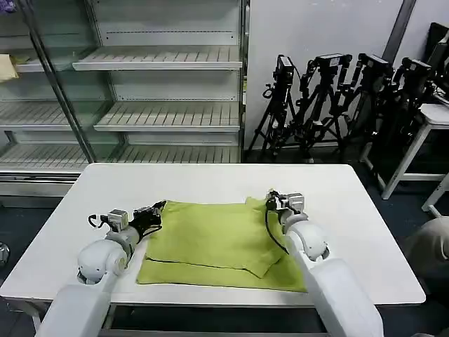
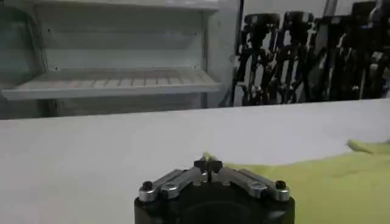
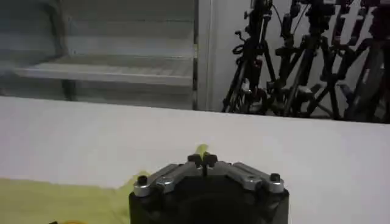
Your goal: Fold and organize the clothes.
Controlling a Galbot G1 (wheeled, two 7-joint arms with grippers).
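The clothes, one lime yellow-green T-shirt (image 1: 214, 242), lie partly folded on the white table (image 1: 210, 182), an upper layer doubled over a lower one. My left gripper (image 1: 160, 208) is at the shirt's far left corner, shut on that corner of fabric. In the left wrist view the shut left gripper (image 2: 208, 165) pinches the shirt's green edge (image 2: 317, 182). My right gripper (image 1: 270, 200) is at the far right corner, shut on the fabric there. The right wrist view shows the right gripper (image 3: 202, 161) with a green tip (image 3: 202, 149) sticking out past it.
Bare white table surrounds the shirt at the back and on both sides. Metal shelving (image 1: 161, 91) stands behind the table. Black tripods (image 1: 330, 98) lean against the wall at the back right, beside a white side table (image 1: 431, 119).
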